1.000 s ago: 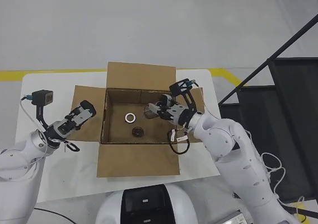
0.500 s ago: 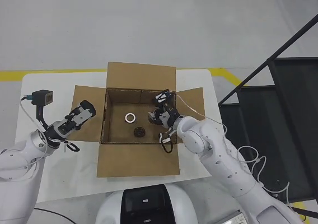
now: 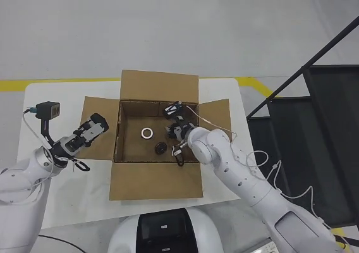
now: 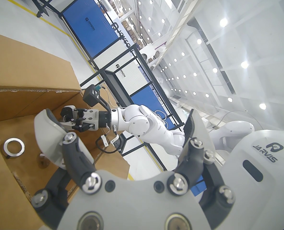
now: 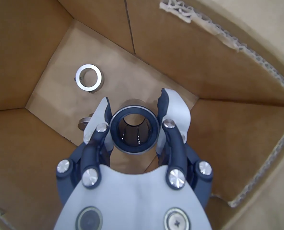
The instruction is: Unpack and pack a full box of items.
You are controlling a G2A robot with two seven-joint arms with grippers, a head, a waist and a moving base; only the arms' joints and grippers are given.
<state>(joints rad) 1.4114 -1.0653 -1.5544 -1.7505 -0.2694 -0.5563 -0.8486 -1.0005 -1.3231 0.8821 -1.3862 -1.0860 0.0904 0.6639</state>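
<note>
**Fig.** Nearest, at the left of the white bench, the left pincer hangs beside the box's left flap, spread wide and empty. Inside the open brown cardboard box, the right pincer is clamped on a steel cylindrical sleeve. The sleeve is black-ringed at its end, with rows of small balls down its bore, and one finger presses each flank. Its long axis runs across the pincer's own pointing line, nearly straight down toward the box floor. Whether its far end touches the floor cannot be told. A small dark round part sits on the floor just beside one finger. Farther on lies a flat silver metal ring, apart from both. The right arm is nearer to all three parts, while the left is well apart, outside the walls. A set-down or a lift would likely travel along that axis, with the dark part the closest obstacle. The box's visible walls bear no readable writing.
</note>
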